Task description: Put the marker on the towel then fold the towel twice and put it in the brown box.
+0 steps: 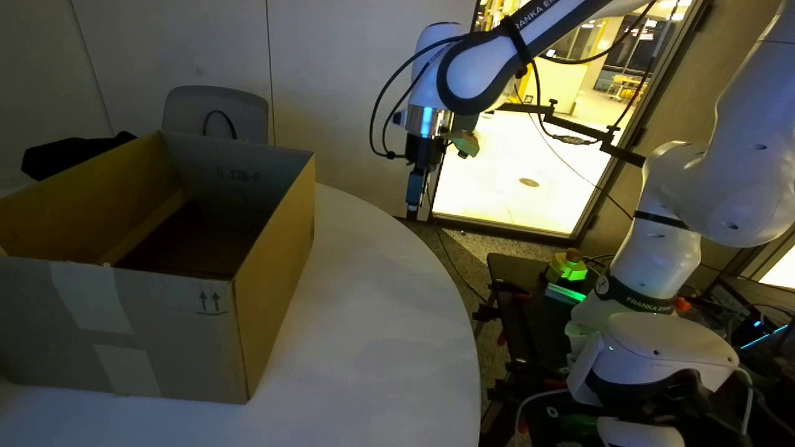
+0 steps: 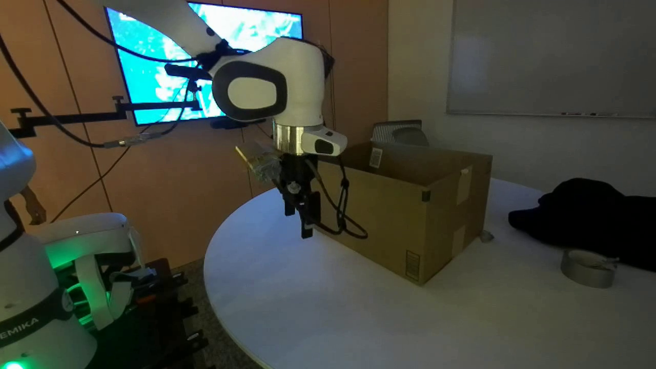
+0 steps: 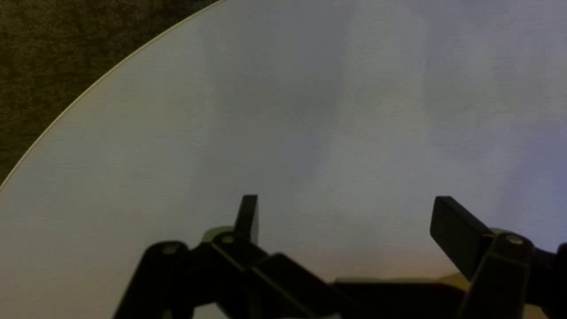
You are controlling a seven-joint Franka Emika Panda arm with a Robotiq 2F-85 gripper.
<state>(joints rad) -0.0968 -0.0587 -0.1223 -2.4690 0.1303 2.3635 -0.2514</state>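
Observation:
The brown box stands upright on the white table with its top open, and shows in both exterior views. A small tan sliver of it shows at the bottom of the wrist view. The part of its inside that I see is dark, and its near floor is hidden by the front wall. My gripper is open with nothing between its fingers. It points down above the table, beside the box, in both exterior views. The marker and the towel are hidden or out of view.
The round white table has a curved edge, also in the wrist view. A roll of grey tape and a black cloth heap lie beyond the box. A grey chair stands behind it. A cable loop hangs beside the gripper.

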